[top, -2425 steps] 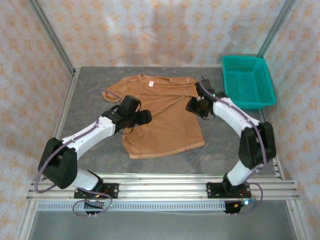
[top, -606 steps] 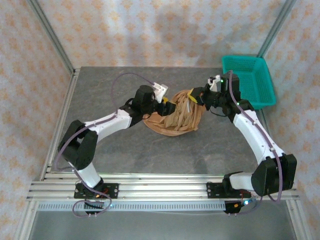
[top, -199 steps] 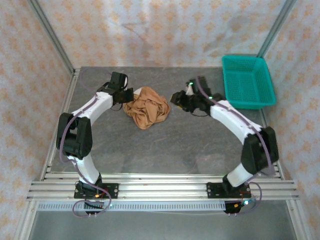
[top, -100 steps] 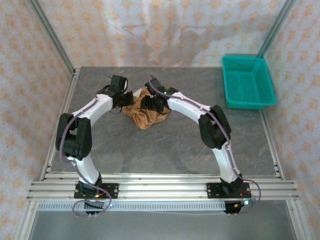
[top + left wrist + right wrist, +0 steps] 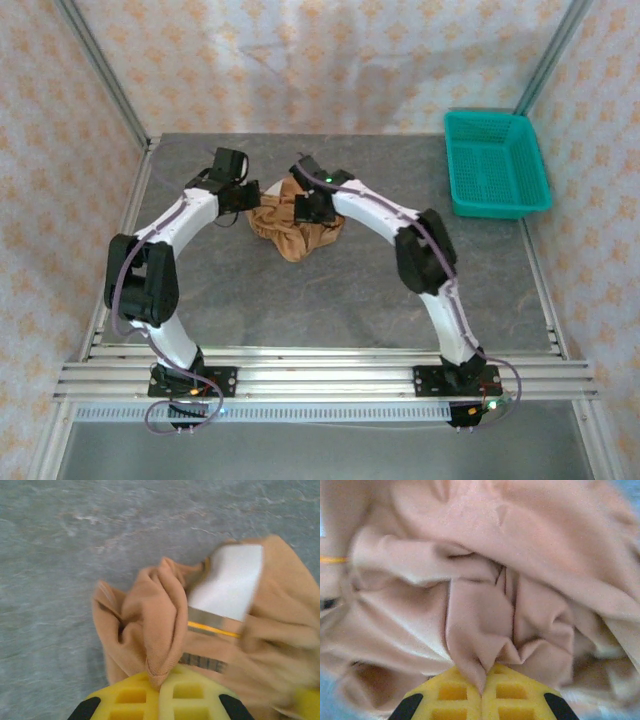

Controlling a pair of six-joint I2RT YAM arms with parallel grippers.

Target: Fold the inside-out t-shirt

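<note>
Since a second ago, your right arm [image 5: 375,212] has swung left across the counter [image 5: 350,300], from just right of the cloth to directly over it. The right jaws are now closed on a raised fold; the right wrist view shows tan cloth pinched between the yellow pads. The left jaws are also shut, gripping a ridge of fabric at the bundle's left edge.

The inside-out t-shirt [image 5: 293,225] sits upper centre of the overhead frame, between both wrists and well apart from the teal basket [image 5: 497,160] at upper right. It is a crumpled heap, not a flat garment. No collar, hem or sleeve can be picked out, so you cannot tell which way it points. It has no clear long axis, only a slight taper toward the bottom of the frame.

Folding proper looks not yet begun; this step reads as spreading the shirt. Your next move likely calls for drawing the two grips apart to open the cloth flat.
</note>
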